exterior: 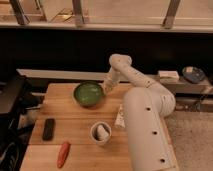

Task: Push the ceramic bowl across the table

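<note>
Reaching down from the white arm, the jaws (106,90) sit right at the side of the green ceramic bowl (88,94), near the far edge of the table (75,127). I cannot tell how wide they are. A white cup (101,133) stands closer to us than the jaws. A black block (48,128) and an orange carrot (63,154) lie closer to us too.
</note>
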`<state>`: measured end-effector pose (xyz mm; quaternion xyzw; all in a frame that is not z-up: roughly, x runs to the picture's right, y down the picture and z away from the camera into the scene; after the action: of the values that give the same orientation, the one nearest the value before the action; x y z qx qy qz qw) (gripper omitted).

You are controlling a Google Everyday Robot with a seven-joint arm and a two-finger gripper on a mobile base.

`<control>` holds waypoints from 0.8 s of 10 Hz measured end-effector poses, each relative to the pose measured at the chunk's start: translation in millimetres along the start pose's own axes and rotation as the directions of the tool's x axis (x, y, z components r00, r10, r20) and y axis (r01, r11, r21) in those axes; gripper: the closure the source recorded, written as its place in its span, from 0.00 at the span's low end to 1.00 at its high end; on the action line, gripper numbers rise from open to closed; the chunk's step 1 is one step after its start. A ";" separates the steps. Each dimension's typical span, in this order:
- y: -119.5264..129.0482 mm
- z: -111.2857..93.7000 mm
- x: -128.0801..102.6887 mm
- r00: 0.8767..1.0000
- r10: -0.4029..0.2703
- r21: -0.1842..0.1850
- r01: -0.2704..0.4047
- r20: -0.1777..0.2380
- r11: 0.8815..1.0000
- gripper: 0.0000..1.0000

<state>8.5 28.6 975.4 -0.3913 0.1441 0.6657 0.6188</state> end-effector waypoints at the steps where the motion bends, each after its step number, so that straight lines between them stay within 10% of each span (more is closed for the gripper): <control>1: 12.3 4.2 -1.6 1.000 -0.024 -0.012 0.024 -0.007 1.000 1.00; 8: 108.1 30.4 4.3 0.975 -0.212 -0.121 0.203 -0.065 0.972 1.00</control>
<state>-102.9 31.4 960.6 -0.4644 0.0882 0.5889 0.6555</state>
